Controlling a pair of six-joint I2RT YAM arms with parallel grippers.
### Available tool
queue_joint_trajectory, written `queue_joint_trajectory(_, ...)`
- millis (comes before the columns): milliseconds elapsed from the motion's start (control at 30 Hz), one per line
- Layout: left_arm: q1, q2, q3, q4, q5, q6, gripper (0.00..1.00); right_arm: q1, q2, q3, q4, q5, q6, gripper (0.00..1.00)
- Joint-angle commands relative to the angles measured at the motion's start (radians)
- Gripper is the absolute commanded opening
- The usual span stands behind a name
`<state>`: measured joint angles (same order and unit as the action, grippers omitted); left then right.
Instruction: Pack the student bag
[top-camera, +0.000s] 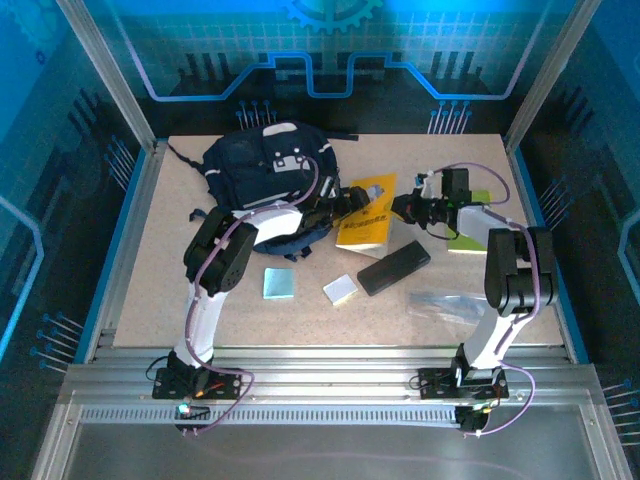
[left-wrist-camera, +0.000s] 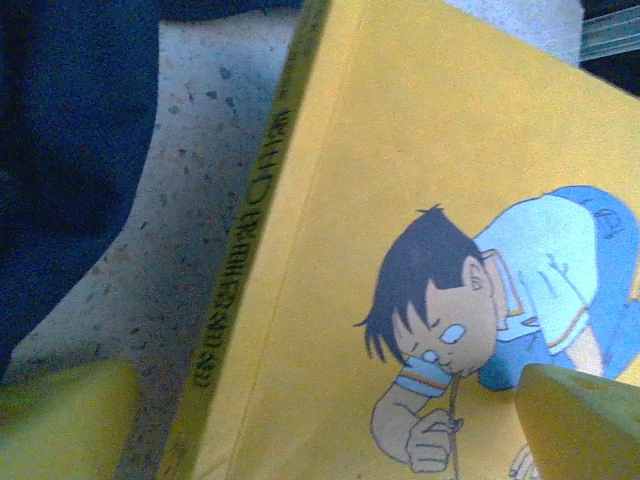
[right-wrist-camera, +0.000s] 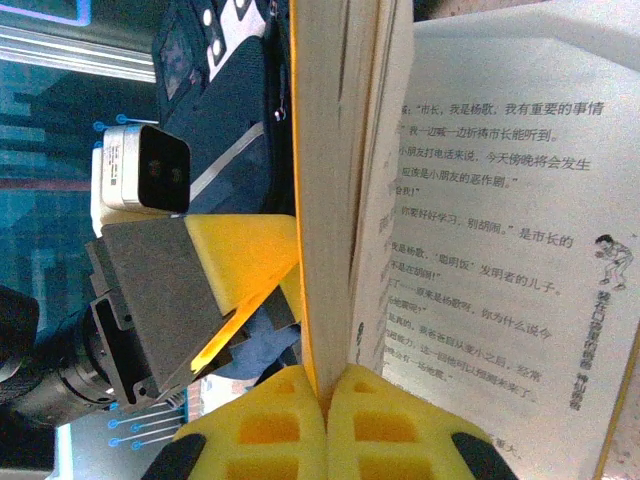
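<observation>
Yellow book (top-camera: 365, 222): right fingers (right-wrist-camera: 290, 425) closed on its page edge, a leaf fanning loose; left fingers (left-wrist-camera: 578, 420) spread wide across cover, no hold. The bag (top-camera: 268, 165) sits back left on desk (top-camera: 223, 331), near book. Risk — thin pinch slips, or book flops open before left closes.

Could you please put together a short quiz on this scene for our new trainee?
1. True or false: the yellow book is already inside the student bag.
2. Which gripper is pinching the book? A: left gripper. B: right gripper.
3. Fill in: the left gripper's jaws stand ____ on either side of the book.
Key: 1 false; 2 B; 3 open.
</observation>
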<state>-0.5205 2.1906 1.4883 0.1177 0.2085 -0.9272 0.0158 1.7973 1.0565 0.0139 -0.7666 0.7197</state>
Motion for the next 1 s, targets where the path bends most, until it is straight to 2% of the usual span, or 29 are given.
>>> queue_joint_trajectory(0,0.028,-0.003,-0.040,0.148,0.035,-0.035,0.94,-0.018,0.062,-0.009,0.147,-0.112,0.051,0.00)
queue_joint_trajectory(100,0.024,-0.006,-0.055,0.196,0.070,-0.053,0.80,-0.021,0.111,0.006,0.090,-0.084,0.005,0.00)
queue_joint_trajectory(267,0.024,-0.051,-0.112,0.266,0.083,-0.074,0.38,-0.020,0.156,0.057,-0.025,-0.022,-0.071,0.00)
queue_joint_trajectory(333,0.023,-0.068,-0.114,0.263,0.084,-0.066,0.25,-0.018,0.162,0.079,-0.051,-0.012,-0.085,0.00)
queue_joint_trajectory(567,0.016,-0.073,-0.081,0.240,0.110,-0.063,0.00,0.014,0.157,0.187,-0.164,0.032,-0.128,0.01)
queue_joint_trajectory(600,0.016,-0.077,-0.077,0.233,0.108,-0.061,0.00,0.018,0.154,0.207,-0.201,0.054,-0.138,0.11)
queue_joint_trajectory(667,0.017,-0.097,-0.068,0.216,0.089,-0.052,0.00,0.025,0.129,0.236,-0.270,0.103,-0.150,0.52)
queue_joint_trajectory(800,0.023,-0.154,-0.037,0.140,-0.025,-0.013,0.00,0.029,0.018,0.209,-0.331,0.204,-0.079,0.95)
queue_joint_trajectory(833,0.025,-0.170,-0.035,0.138,-0.063,-0.016,0.00,0.031,-0.013,0.188,-0.325,0.219,-0.040,0.99)
queue_joint_trajectory(967,0.040,-0.211,-0.054,0.175,-0.189,-0.054,0.00,0.060,-0.123,0.106,-0.262,0.203,0.107,1.00)
